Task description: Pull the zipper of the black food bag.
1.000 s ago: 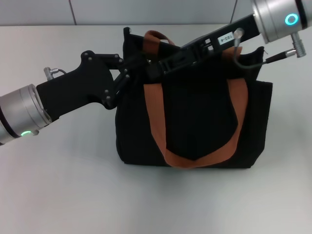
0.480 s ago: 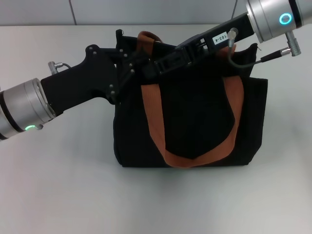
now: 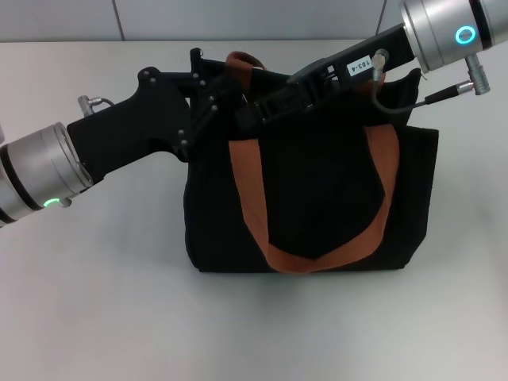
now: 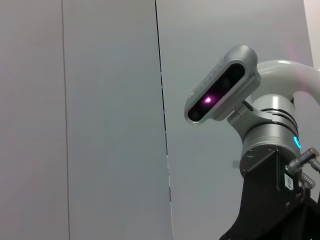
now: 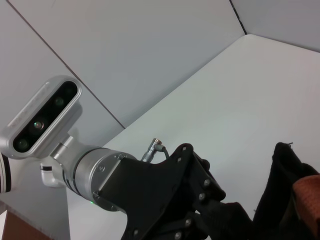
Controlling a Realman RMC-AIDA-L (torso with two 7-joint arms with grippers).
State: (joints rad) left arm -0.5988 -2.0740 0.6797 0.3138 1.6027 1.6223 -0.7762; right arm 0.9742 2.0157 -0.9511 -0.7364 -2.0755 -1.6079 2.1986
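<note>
The black food bag (image 3: pixel 317 198) stands mid-frame on the counter (image 3: pixel 95 302). The left hand (image 3: pixel 213 105) presses its upper-left corner, likely bracing it; the right hand (image 3: pixel 252 113) reaches along the top, presumably for the unseen zipper. The left grips the bag's top edge; I cannot tell the right's grip.

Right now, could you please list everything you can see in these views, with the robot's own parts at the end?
Black food bag: one, black, standing upright on the table at the middle of the head view.
Strap handles: two, orange-brown; one hangs down the bag's front in a loop, the other shows at the top rear edge.
Table: one, white, under the bag.
Wall panels: grey, behind the table.
Zipper: not visible; the bag's top is covered by the two hands.
Left hand: one, black, at the bag's top left corner.
Right hand: one, black, reaching across the bag's top from the right, close to the left hand.
</note>
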